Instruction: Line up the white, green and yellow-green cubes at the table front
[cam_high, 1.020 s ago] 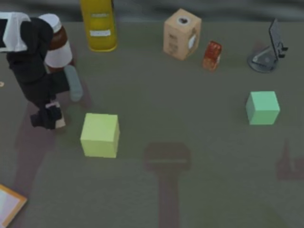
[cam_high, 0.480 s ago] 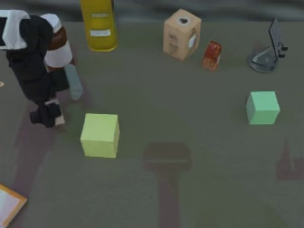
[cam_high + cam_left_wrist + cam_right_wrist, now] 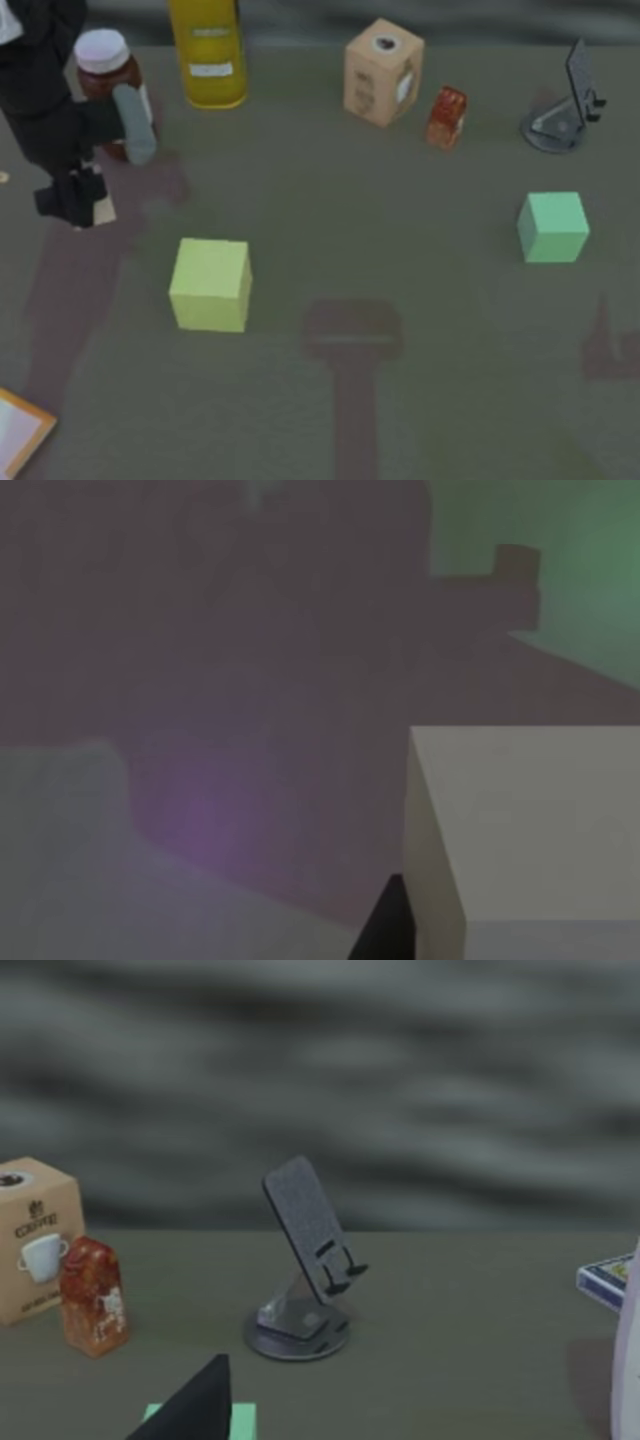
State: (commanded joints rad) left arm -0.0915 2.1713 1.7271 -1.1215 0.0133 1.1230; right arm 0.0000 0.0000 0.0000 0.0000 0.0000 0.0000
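left gripper fingers hold the small off-white matte cube (left edge); carry it level toward the surface back.

Small off-white matte cube mostly masked in top view by black left gripper, cut by frame edge in left wrist view. Mid-sized mint green matte cube clipped at right wrist view's edge.
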